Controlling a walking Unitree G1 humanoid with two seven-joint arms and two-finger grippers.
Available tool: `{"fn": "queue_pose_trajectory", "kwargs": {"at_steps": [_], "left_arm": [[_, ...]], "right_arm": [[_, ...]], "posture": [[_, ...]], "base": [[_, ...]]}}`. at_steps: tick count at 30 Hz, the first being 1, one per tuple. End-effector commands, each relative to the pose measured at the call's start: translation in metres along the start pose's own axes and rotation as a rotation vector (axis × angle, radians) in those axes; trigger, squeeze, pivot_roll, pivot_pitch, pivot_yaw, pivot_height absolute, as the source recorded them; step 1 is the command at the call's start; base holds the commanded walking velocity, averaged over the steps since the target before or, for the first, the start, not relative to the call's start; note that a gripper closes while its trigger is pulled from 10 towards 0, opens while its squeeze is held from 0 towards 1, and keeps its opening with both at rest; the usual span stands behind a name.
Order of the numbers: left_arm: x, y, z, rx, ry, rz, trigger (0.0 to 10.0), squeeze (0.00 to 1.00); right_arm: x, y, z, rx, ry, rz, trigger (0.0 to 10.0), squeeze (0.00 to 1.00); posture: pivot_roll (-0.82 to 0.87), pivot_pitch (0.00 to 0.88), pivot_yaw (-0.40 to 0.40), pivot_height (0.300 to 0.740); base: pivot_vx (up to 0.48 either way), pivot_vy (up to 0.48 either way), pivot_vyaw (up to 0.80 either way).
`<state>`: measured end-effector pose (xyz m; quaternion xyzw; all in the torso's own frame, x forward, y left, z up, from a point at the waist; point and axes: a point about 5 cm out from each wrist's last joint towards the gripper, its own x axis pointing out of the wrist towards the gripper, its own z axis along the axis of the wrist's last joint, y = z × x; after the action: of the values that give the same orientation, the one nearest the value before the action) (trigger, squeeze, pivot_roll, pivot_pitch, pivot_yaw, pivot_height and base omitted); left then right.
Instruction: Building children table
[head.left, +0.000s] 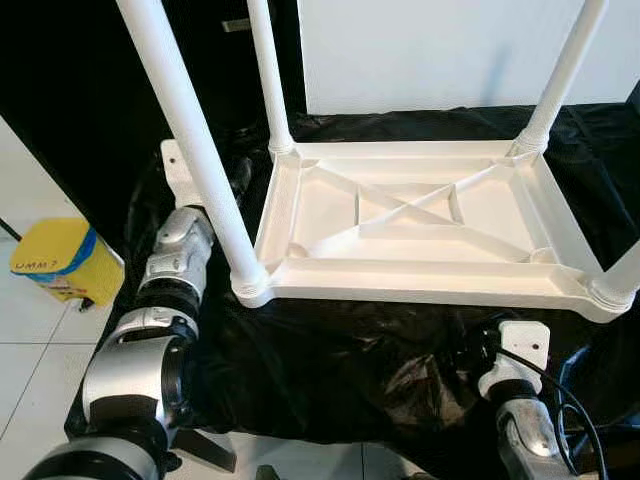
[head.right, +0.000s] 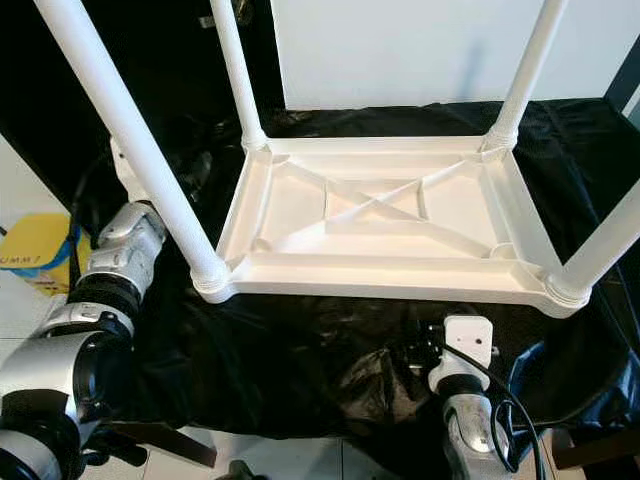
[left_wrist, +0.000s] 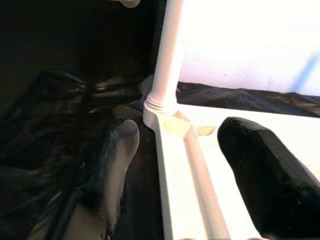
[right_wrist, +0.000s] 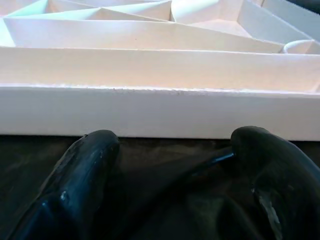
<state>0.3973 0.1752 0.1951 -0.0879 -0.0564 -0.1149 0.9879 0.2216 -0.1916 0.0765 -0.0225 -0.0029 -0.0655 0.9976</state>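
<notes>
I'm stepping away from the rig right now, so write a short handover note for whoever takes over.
Left gripper: open, in the air above the tabletop's left edge, short of a far leg.
Right gripper: open, just short of the near edge, holding nothing.
Tabletop lies upside down on the black sheet.
Done: four legs stand in the corner sockets.
Left: checking that the legs are tight, probably, then turning the table upright.

A white wall (head.left: 430, 50) behind, pale floor tiles (head.left: 30, 350), and a yellow bin (head.left: 60, 262) at left.
</notes>
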Motion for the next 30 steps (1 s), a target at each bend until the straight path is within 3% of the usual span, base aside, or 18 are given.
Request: {"fn": "queue_pose_trajectory", "kwargs": {"at_steps": [1, 4, 7, 11, 19, 27, 30], "left_arm": [[-0.014, -0.038, -0.007, -0.043, 0.019, -0.697, 10.0, 0.0], [-0.029, -0.051, -0.011, -0.16, 0.015, -0.842, 10.0, 0.0], [-0.04, -0.059, -0.012, -0.213, 0.016, -0.914, 10.0, 0.0], [-0.074, -0.083, -0.011, -0.387, 0.013, -1.091, 10.0, 0.0], [-0.098, -0.103, -0.006, -0.448, -0.015, -1.13, 10.0, 0.0], [-0.115, -0.126, -0.001, -0.512, 0.003, -1.134, 10.0, 0.0], [-0.123, -0.142, 0.006, -0.547, 0.006, -1.175, 10.0, 0.0]], "right_arm": [[0.002, 0.001, -0.005, 0.018, 0.028, -0.014, 10.0, 0.0], [0.008, 0.002, -0.005, 0.021, 0.028, -0.019, 10.0, 0.0], [0.012, 0.001, -0.005, 0.022, 0.026, -0.023, 10.0, 0.0], [0.025, 0.002, -0.003, 0.023, 0.02, -0.017, 10.0, 0.0], [0.038, 0.007, -0.001, 0.027, 0.014, 0.017, 10.0, 0.0], [0.061, 0.02, 0.005, 0.039, -0.004, 0.063, 10.0, 0.0], [0.077, 0.028, 0.01, 0.047, -0.008, 0.078, 10.0, 0.0]], "posture": [[-0.19, 0.044, 0.061, 0.74], [-0.18, 0.045, 0.053, 0.74], [-0.18, 0.047, 0.049, 0.74], [-0.17, 0.044, 0.047, 0.74], [-0.15, 0.038, 0.043, 0.74], [-0.13, 0.029, 0.036, 0.74], [-0.12, 0.025, 0.038, 0.74]], "base": [[0.0, 0.0, 0.0], [0.0, 0.0, 0.0], [0.0, 0.0, 0.0], [0.0, 0.0, 0.0], [0.0, 0.0, 0.0], [0.0, 0.0, 0.0], [0.0, 0.0, 0.0]]}}
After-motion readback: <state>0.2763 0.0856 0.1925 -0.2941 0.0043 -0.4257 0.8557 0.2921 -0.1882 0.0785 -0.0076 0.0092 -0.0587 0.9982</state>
